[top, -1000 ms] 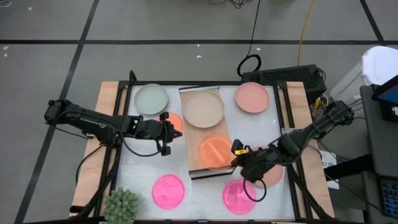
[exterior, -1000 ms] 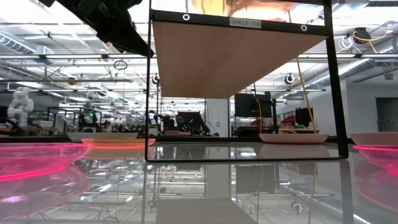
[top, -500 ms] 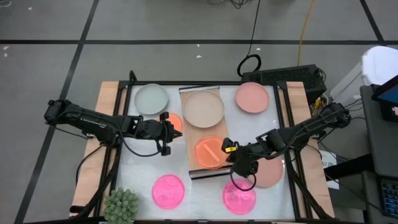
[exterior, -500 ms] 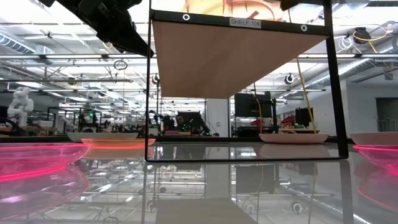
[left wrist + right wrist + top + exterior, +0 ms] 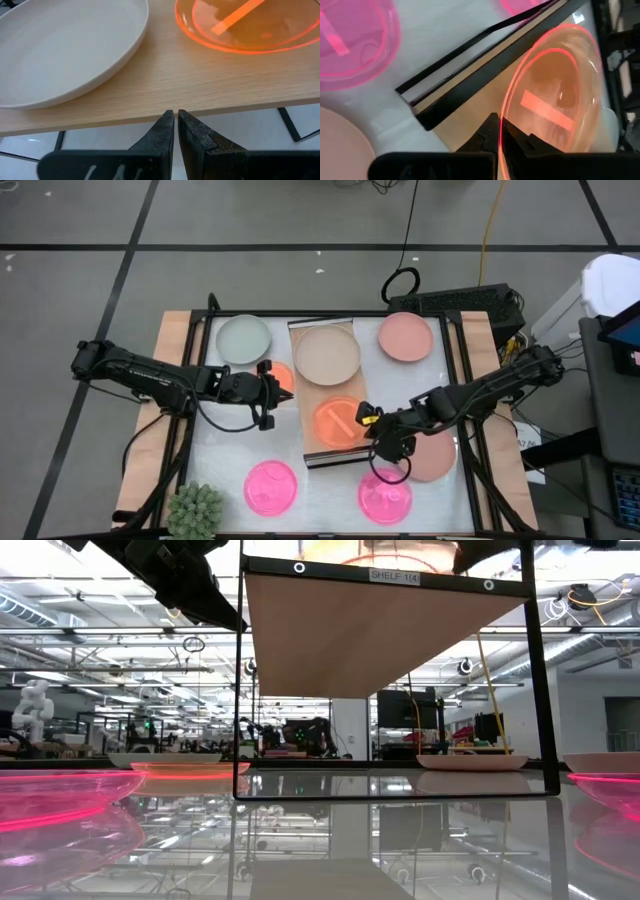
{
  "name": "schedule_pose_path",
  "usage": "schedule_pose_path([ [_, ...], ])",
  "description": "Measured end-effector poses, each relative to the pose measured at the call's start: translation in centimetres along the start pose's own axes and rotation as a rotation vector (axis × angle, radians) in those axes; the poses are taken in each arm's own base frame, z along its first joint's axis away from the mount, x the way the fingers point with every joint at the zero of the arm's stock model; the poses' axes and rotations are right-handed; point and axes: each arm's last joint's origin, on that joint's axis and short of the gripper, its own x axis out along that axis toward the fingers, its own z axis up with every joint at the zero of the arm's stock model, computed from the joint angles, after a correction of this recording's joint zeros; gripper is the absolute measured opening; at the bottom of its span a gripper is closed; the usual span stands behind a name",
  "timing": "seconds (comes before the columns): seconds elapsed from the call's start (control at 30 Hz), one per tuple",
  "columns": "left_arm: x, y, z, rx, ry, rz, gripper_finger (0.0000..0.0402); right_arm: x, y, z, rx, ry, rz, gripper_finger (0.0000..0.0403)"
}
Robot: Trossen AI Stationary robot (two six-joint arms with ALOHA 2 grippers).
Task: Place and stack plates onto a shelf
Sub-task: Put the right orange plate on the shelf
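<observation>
The light-wood shelf (image 5: 328, 395) stands mid-table. It carries a beige plate (image 5: 326, 355) at its far part and a translucent orange plate (image 5: 338, 421) at its near part. My right gripper (image 5: 372, 420) is shut on that orange plate from the shelf's right side. My left gripper (image 5: 272, 388) is shut and hovers by the shelf's left long edge (image 5: 150, 112), above a second small orange plate (image 5: 283, 374) on the table. On the white tabletop lie a green-grey plate (image 5: 244, 338), two salmon plates (image 5: 405, 336) (image 5: 434, 457) and two hot pink plates (image 5: 270, 486) (image 5: 386, 498). My right gripper pinches the orange plate's rim (image 5: 506, 112) on the side toward the table's right, between its two fingers. The fingers come steeply down from the right and reach over the shelf's right edge. Whether the plate's base rests on the shelf board, I cannot tell.
A spiky green plant (image 5: 195, 510) stands at the table's near left corner. A black frame (image 5: 452, 370) borders the work area. The shelf's dark near end edge (image 5: 485, 67) lies just beyond one hot pink plate (image 5: 350, 45).
My right gripper has moved toward the table's left, carrying the orange plate a little farther over the shelf. It has uncovered more of the near salmon plate. Most of the move fell in the first half second.
</observation>
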Motion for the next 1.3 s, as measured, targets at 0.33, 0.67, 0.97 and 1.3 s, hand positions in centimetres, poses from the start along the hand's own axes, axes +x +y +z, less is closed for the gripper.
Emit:
schedule_pose_path([
  [0.33, 0.0, 0.0, 0.0, -0.001, 0.0, 0.0, 0.0031, 1.4, 0.6, -0.6, 0.009, -0.005, -0.005, 0.0],
  [0.67, 0.0, 0.0, 0.0, -0.002, 0.0, 0.0, 0.0031, 1.5, 0.3, -0.8, -0.001, -0.017, -0.028, 0.0],
  [0.97, 0.0, 0.0, 0.0, -0.002, 0.0, 0.0, 0.0031, 1.6, 0.1, -1.1, 0.01, -0.009, -0.032, 0.0],
  [1.3, 0.0, 0.0, 0.0, -0.002, 0.0, 0.0, 0.0031, 1.6, 0.0, -1.0, 0.017, -0.015, -0.037, 0.0],
])
